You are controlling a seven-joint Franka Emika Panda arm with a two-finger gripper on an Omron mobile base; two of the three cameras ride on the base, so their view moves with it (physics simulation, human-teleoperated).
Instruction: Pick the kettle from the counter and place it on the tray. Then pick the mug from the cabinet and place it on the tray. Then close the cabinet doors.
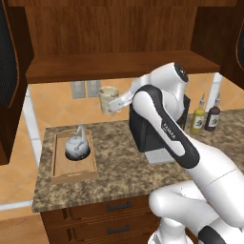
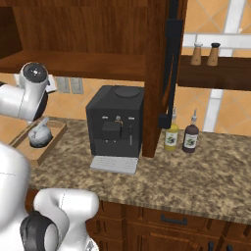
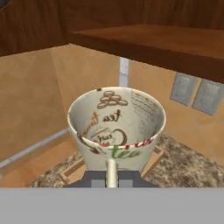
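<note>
1. The cabinet (image 1: 114, 28) stands with its doors (image 1: 10, 57) swung open; its wooden shelf (image 1: 121, 64) spans above the counter
2. The counter (image 1: 124, 167) carries a black coffee machine (image 2: 115, 125) near the middle, with two bottles (image 2: 180, 136) to its right beside the wall
3. The robot arm (image 1: 164, 126) reaches from the lower right of the left base view toward the wall, in front of the coffee machine
4. The tray (image 1: 59, 164) lies on the left end of the counter, lengthwise toward the wall
5. The kettle (image 1: 77, 147) sits inside the tray, in its far half, handle arched upward
6. The mug (image 1: 108, 99) is held in the air below the shelf, above the counter, to the right of the tray and apart from it; the hand view looks into its open mouth
7. The gripper (image 1: 115, 105) is pinching the mug's handle, with the handle between the two fingers (image 3: 96, 178)
</note>
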